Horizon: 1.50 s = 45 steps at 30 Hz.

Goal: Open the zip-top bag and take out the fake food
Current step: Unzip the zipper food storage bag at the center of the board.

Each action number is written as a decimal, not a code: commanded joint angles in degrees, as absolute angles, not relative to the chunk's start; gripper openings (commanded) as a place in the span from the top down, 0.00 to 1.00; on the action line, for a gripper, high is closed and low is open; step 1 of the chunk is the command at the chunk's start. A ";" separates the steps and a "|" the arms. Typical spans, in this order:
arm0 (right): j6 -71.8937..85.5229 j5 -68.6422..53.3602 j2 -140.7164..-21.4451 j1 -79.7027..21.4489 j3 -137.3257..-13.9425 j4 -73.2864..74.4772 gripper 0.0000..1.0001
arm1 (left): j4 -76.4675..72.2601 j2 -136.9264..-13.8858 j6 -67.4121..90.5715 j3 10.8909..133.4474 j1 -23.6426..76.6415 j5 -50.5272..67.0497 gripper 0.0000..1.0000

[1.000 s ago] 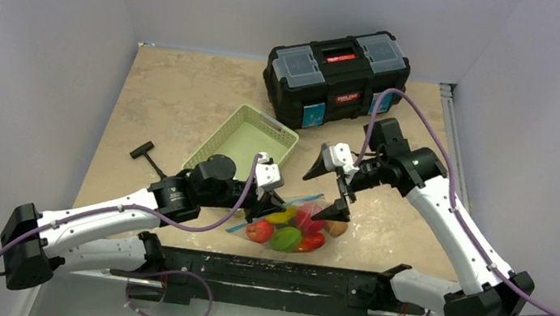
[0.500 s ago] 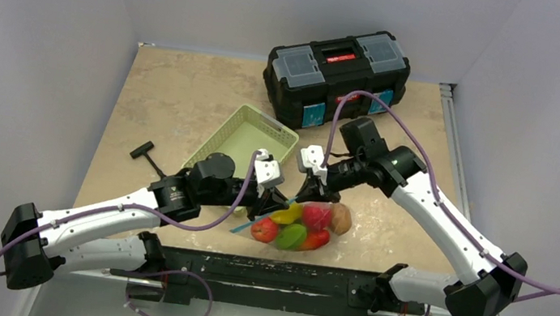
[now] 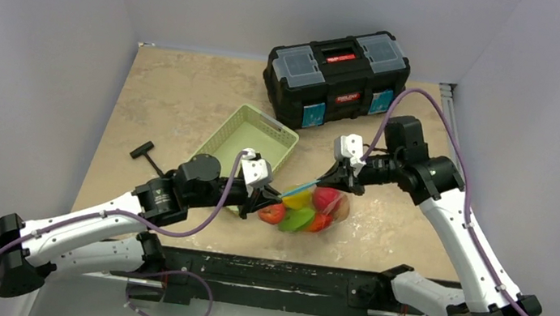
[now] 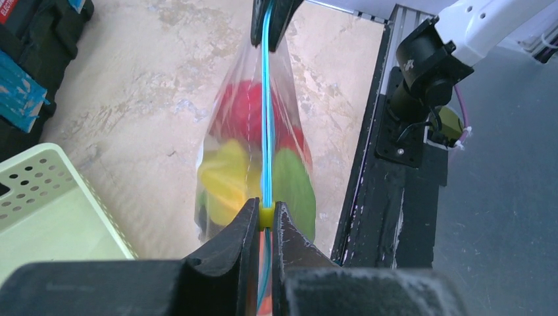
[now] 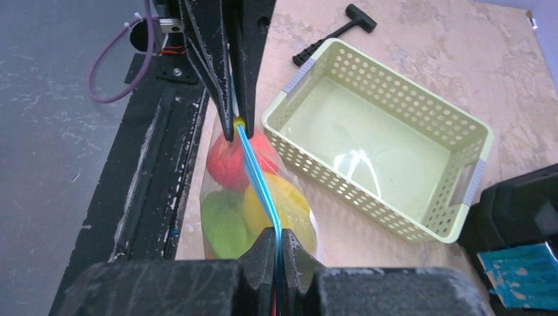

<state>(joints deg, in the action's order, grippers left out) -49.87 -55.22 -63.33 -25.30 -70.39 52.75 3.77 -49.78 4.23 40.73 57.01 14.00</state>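
Two grips on zip-top bag point(image 4: 288, 82), frame centre | left gripper point(image 3: 267, 197) clenched on slider point(image 4: 265, 214) | right gripper point(image 3: 332, 183) clenched on strip point(image 4: 266, 118) (taut) | fake food point(image 3: 299, 201) inside

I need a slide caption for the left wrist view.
Left gripper on the slider, right gripper at the far end: bag held by its zip strip, food inside.

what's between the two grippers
The teal-blue zip strip of the clear plastic zip-top bag, pinched by left gripper and right gripper; both wrist views show it.

In the zip-top bag point(image 3: 326, 202), the fake food point(image 3: 295, 219); basket point(image 3: 250, 142) just behind-left of it, toolbox point(image 3: 337, 74) farther back.
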 commanded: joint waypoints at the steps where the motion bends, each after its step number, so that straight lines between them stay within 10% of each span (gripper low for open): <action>1: -49.35 -54.30 -61.24 -22.43 -71.57 50.72 1.00 | 9.61 -48.08 2.64 40.54 56.87 12.86 1.00; 32: -45.13 -52.85 -59.49 -11.07 -71.80 46.29 1.00 | 12.13 -39.56 7.00 34.49 56.87 2.88 1.00; 38: -47.85 -54.36 -61.77 -11.07 -72.78 49.01 1.00 | 6.57 -42.23 11.69 36.93 56.87 9.05 0.42; 45: -51.86 -53.94 -63.92 -11.00 -76.50 51.82 1.00 | 7.46 -40.73 13.62 39.41 56.78 5.74 0.14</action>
<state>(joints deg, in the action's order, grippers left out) -48.05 -53.06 -64.23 -11.22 -71.81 51.64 9.06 -43.07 11.57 36.32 57.01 7.18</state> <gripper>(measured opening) 0.008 0.812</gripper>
